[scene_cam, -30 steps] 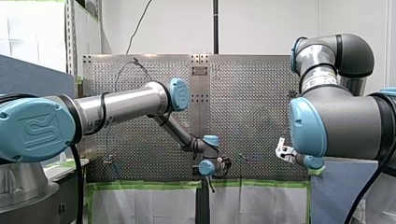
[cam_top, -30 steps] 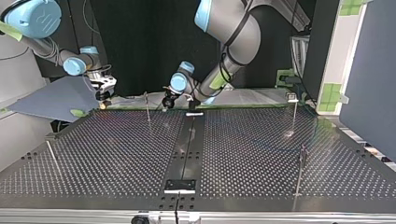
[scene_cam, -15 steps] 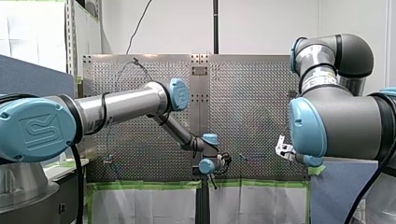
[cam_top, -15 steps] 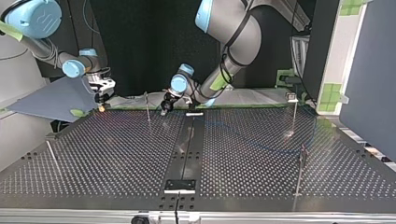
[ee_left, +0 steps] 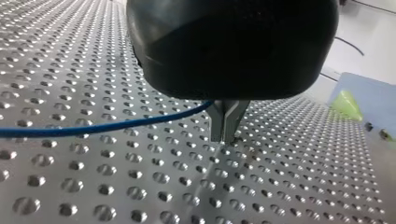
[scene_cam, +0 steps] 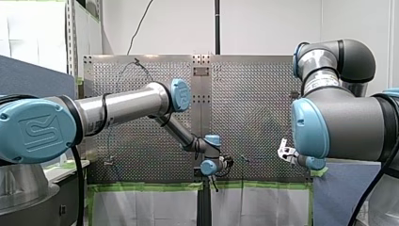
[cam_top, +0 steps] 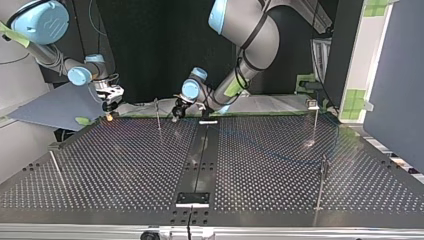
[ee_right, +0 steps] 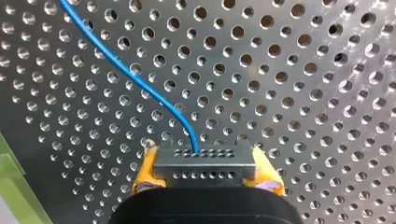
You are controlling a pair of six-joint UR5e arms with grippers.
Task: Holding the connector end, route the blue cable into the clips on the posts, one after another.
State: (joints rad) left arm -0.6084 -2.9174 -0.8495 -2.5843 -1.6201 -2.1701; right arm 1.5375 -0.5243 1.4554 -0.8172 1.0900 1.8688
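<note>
In the right wrist view my right gripper (ee_right: 208,179) has its yellow pads shut on the grey connector block (ee_right: 205,163). The blue cable (ee_right: 140,77) curves away from the block over the perforated plate. The left wrist view shows the metal fingers of my left gripper (ee_left: 225,135) pressed together just above the plate, with the blue cable (ee_left: 102,126) running in between them. At the far edge in the top view, my left gripper (cam_top: 175,114) hangs beside a thin post (cam_top: 158,115). My right gripper (cam_top: 109,111) is at that view's left.
More thin posts stand at the top view's right (cam_top: 316,119), near right (cam_top: 321,180) and near left (cam_top: 56,169). A black rail (cam_top: 199,160) runs down the middle of the table. A grey board (cam_top: 55,107) lies beside my right gripper.
My left gripper has risen and shifted slightly toward the post by the far edge. My right gripper has shifted a little. The blue cable now shows faintly over the table.
</note>
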